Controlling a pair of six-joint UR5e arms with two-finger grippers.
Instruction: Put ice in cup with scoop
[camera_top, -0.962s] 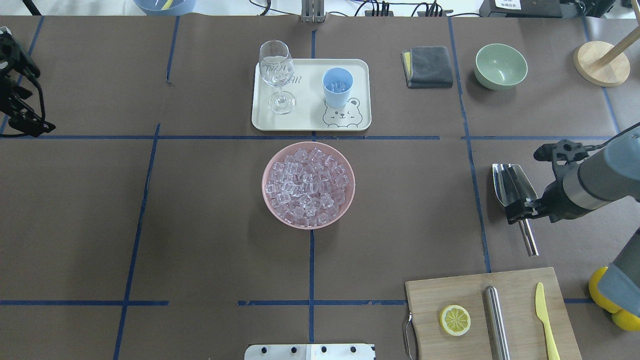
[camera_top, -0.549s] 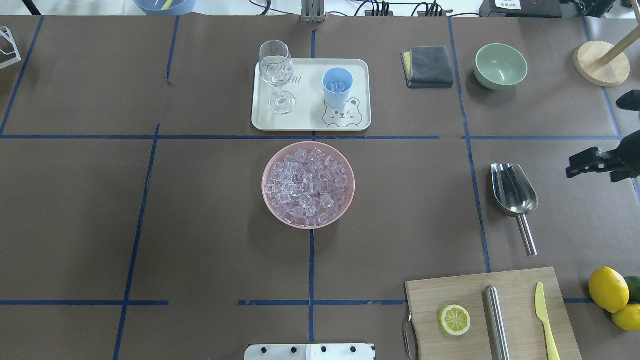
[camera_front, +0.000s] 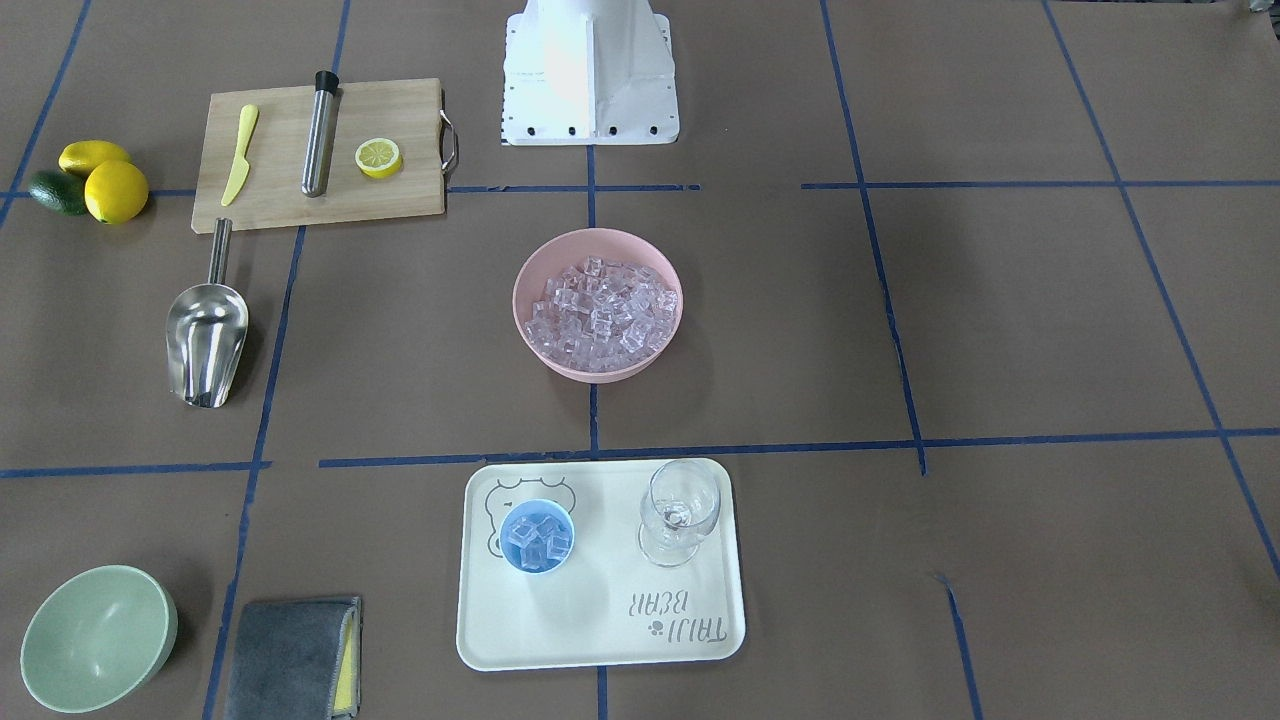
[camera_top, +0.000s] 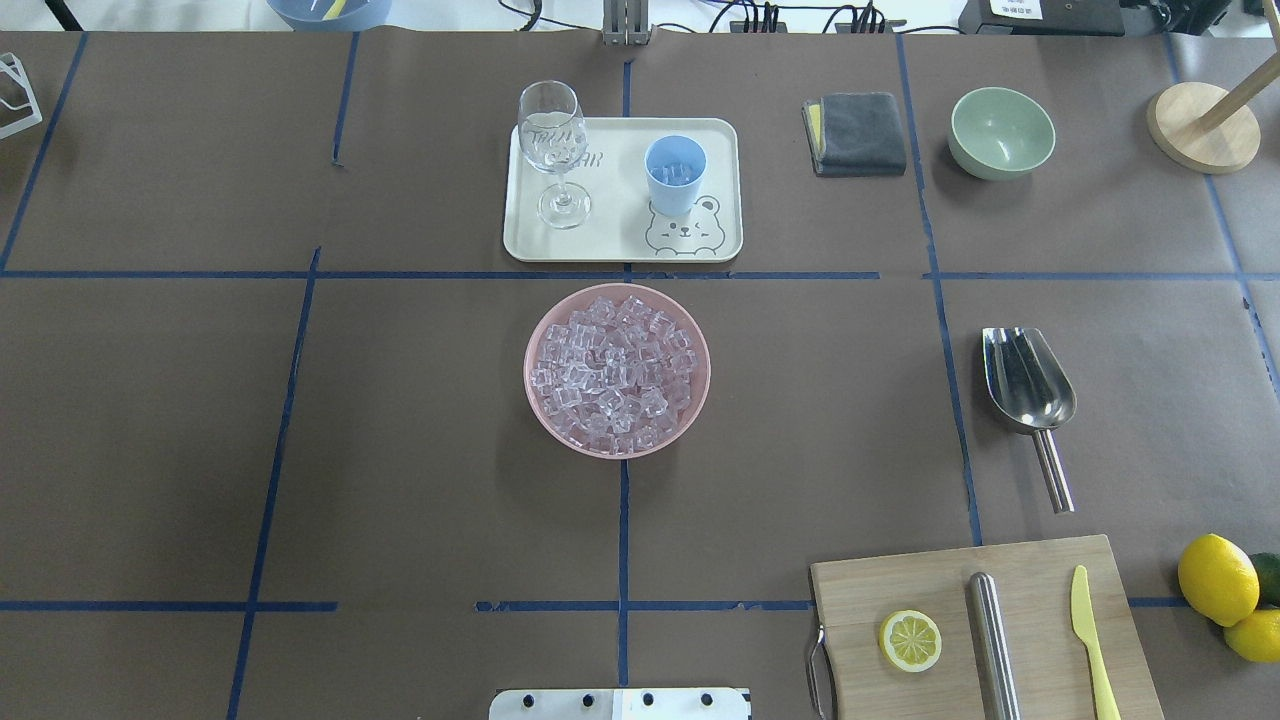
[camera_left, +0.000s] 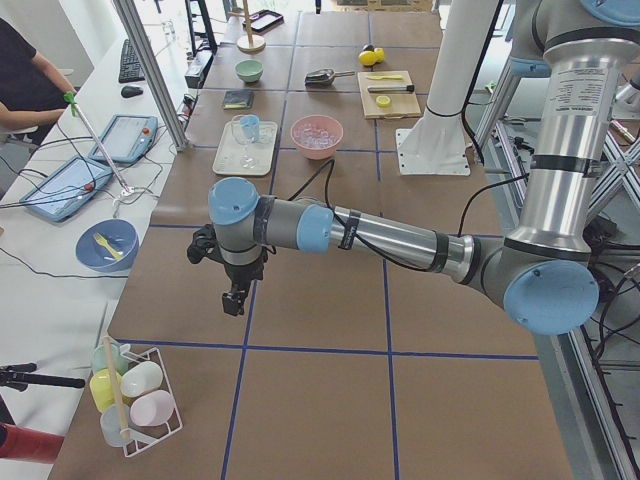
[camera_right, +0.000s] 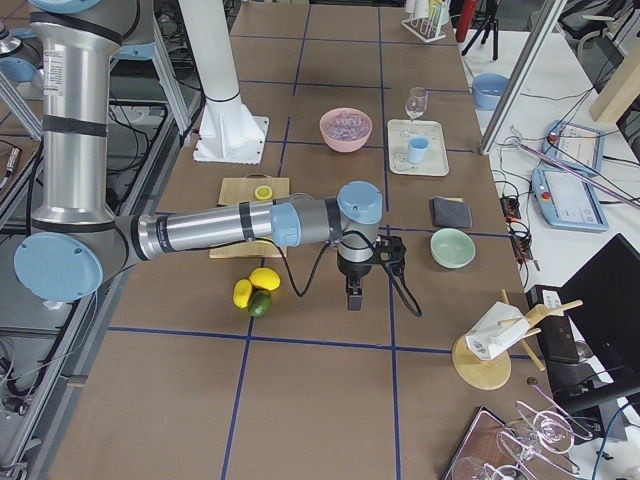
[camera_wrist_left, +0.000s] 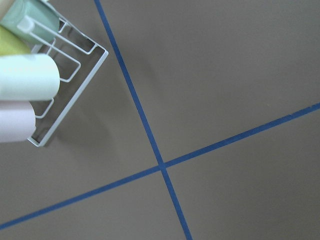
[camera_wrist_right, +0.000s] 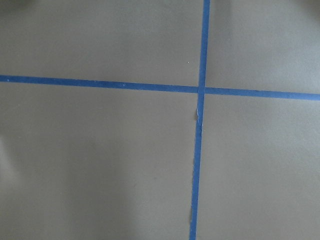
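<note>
Jaws: cannot tell for left gripper (camera_left: 232, 298) or right gripper (camera_right: 353, 290); both hang over bare table. Scoop (camera_top: 1026, 380): empty, lying flat. Cup (camera_top: 675, 175): on tray (camera_top: 610, 205), ice (camera_front: 537, 541) inside. Bowl (camera_top: 529, 372): heaped with ice. Task: apparently done.

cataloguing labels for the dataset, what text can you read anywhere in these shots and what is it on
"TAJI BEAR": printed on the cream tray, upside down in the front-facing view. The letters are small, so the first word is less certain.
The white label at the table's far edge in the overhead view has print that is too small to read.
No other text is readable.
</note>
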